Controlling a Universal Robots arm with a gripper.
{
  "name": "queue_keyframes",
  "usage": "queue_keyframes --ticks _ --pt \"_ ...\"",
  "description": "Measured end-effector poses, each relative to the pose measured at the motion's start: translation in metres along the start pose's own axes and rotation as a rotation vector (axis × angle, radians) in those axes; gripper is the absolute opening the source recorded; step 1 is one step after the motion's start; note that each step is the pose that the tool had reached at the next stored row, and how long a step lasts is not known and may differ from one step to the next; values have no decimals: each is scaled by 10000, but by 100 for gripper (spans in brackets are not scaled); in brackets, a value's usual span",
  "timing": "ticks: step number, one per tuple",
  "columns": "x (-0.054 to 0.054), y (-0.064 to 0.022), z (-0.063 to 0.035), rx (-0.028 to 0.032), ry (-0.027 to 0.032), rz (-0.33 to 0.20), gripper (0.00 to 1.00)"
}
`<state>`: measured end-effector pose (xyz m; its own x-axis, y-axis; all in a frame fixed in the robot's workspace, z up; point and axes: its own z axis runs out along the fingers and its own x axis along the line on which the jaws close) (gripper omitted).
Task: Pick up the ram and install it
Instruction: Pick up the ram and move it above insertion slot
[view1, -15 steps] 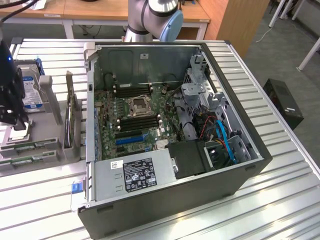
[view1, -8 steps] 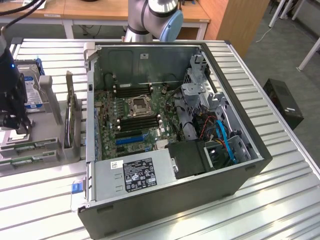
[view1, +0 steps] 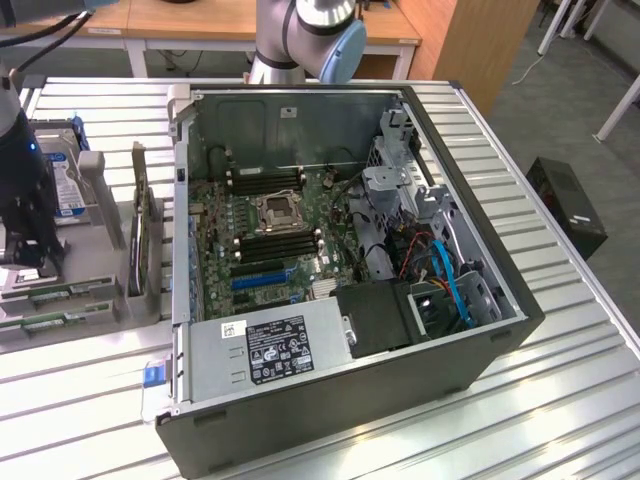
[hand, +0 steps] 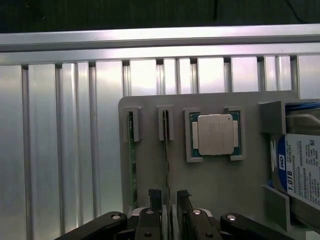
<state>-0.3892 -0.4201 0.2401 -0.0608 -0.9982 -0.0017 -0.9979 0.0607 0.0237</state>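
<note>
Arm (view1: 300, 35) reaches to the exterior view's left, with gripper (view1: 30, 262) (hand: 169, 196) low over grey holder tray (hand: 215, 192); claw narrow but not clamped, one fingertip (hand: 155, 196) on each side of the ram (hand: 166, 145), which stands on edge in its slot. Tray also holds a second green stick (hand: 131, 160) one slot over, a CPU (hand: 216, 135) and a hard drive (hand: 300, 172). Open computer case (view1: 330, 420) lies on slatted metal table (view1: 570, 400), black memory slots (view1: 265, 180) exposed; wooden desks (view1: 180, 20) behind.

"1.0TB" on hard drive (hand: 300, 172) label (WD logo)
</note>
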Motion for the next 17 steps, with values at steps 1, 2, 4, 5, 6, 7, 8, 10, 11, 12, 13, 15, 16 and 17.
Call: queue_keyframes --ticks 1,2,4,5,6,7,8,10,11,12,13,15,16,17 --pt "0 -1 17 1 -1 0 27" --pt "0 0 23 0 3 1 27" --pt "0 0 22 -1 8 1 27" --pt "0 0 22 -1 8 1 27" --pt "0 0 23 -1 8 1 27" --pt "6 -1 24 2 6 1 27" --pt "17 -1 25 3 5 2 27" --pt "53 -4 23 0 7 1 27" --pt "75 -5 23 1 7 1 27" --pt "99 -6 23 1 7 0 27" --pt "125 -8 23 1 7 0 27" --pt "172 -11 22 1 7 -1 27" --pt "193 -13 22 0 7 0 27" --pt "214 -13 23 1 7 1 27"
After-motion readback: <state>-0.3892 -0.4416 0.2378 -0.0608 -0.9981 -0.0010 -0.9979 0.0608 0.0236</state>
